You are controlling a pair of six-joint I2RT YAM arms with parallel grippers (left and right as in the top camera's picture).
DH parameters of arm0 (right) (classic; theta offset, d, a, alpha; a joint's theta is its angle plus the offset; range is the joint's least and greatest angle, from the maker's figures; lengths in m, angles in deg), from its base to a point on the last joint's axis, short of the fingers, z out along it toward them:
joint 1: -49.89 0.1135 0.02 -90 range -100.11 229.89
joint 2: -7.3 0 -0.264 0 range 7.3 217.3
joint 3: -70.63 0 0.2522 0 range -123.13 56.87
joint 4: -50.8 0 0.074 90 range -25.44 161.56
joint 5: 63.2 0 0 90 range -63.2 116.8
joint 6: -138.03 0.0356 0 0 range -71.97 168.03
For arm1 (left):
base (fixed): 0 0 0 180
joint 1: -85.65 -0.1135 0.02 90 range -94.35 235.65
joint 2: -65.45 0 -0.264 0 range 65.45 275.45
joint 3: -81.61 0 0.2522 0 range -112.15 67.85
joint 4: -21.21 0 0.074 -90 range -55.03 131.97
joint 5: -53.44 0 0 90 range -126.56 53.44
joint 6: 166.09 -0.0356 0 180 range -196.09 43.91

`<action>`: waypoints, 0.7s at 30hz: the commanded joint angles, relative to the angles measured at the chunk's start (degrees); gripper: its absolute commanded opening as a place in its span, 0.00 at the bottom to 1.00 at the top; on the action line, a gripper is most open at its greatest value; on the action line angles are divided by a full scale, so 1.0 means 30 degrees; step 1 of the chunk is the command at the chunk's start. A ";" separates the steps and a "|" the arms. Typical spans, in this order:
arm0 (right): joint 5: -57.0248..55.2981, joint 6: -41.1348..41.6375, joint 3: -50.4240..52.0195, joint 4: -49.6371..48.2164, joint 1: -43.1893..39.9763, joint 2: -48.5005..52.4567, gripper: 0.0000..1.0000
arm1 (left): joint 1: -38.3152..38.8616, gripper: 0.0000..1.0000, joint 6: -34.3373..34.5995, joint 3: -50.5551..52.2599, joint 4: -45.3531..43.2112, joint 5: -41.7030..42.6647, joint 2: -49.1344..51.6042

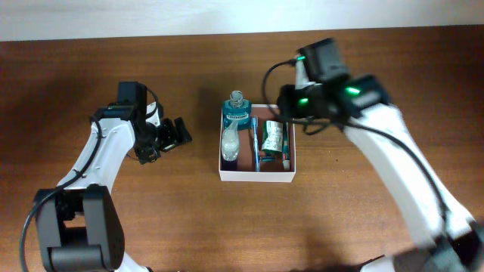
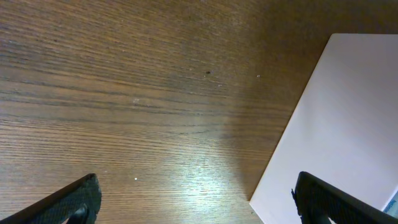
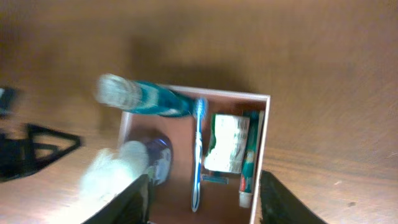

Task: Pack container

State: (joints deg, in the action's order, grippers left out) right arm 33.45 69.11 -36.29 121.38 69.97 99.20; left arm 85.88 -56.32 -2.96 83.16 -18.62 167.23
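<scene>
Brown wood grain is seen across the bench [image 1: 189, 219], on which the container [image 1: 257, 176] is set at the middle, between the two arms. The left hand [image 1: 170, 136] is held near its left side, fingers spread wide with nothing between them. The right hand [image 3: 205, 199] is held above the container, fingers parted and empty. Inside, a teal bottle [image 1: 236, 113] with a clear cap is laid at the left, its neck over the far wall, with a white-capped dark blue bottle [image 1: 229, 145] beside it. A green-and-white packet [image 1: 273, 137], a blue toothbrush [image 1: 255, 140] and a small tube [image 1: 286, 149] are laid to the right.
</scene>
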 commanded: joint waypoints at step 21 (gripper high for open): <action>-0.1639 -0.0954 0.0000 0.7257 -0.0197 -1.8914 0.84 | -0.0044 0.99 -0.0029 0.0109 0.0000 0.0007 0.0168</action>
State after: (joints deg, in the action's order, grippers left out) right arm 29.41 66.70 -36.67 142.19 69.42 47.64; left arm 85.88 -56.32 -2.94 83.16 -18.62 167.23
